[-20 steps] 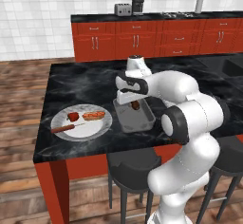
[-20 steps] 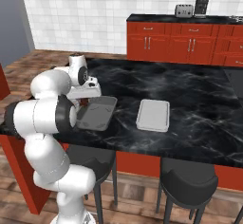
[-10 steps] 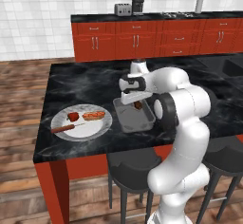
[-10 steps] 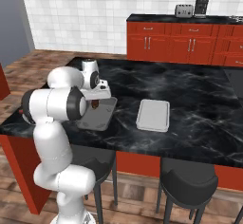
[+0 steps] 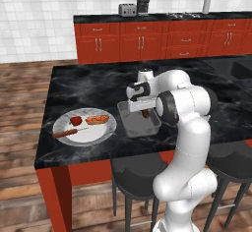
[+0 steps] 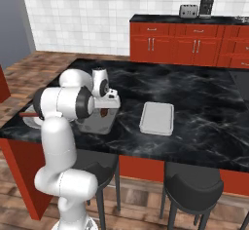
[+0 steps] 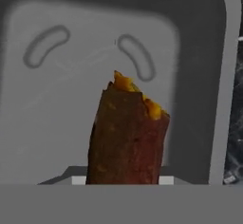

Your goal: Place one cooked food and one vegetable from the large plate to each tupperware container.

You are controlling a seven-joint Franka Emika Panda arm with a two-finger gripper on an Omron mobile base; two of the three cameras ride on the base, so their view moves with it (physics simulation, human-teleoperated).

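My gripper [image 5: 144, 111] is shut on the vegetable, a dark brown oblong lump [image 7: 128, 137] with an orange broken end. It hangs just above the floor of the nearer grey tupperware container [image 5: 129, 127], seen from above in the hand view as a tray [image 7: 66, 99]. The large plate [image 5: 93, 134] lies to the left of that container. On it are the round red vegetable [image 5: 75, 121], the hot dog in a bun [image 5: 97, 120] and the thin sausage [image 5: 66, 133]. The other tupperware container [image 6: 157, 118] sits bare further right on the counter.
The black marble island counter [image 5: 88, 88] carries everything. Two dark stools [image 5: 138, 169] stand under its near edge. Red cabinets with a toaster [image 5: 127, 10] line the far wall. My own arm's elbow [image 5: 184, 103] bulks over the counter's right part.
The hand has carried the brown lump a little to the right and down, over the nearer container. The arm's elbow has swung upright.
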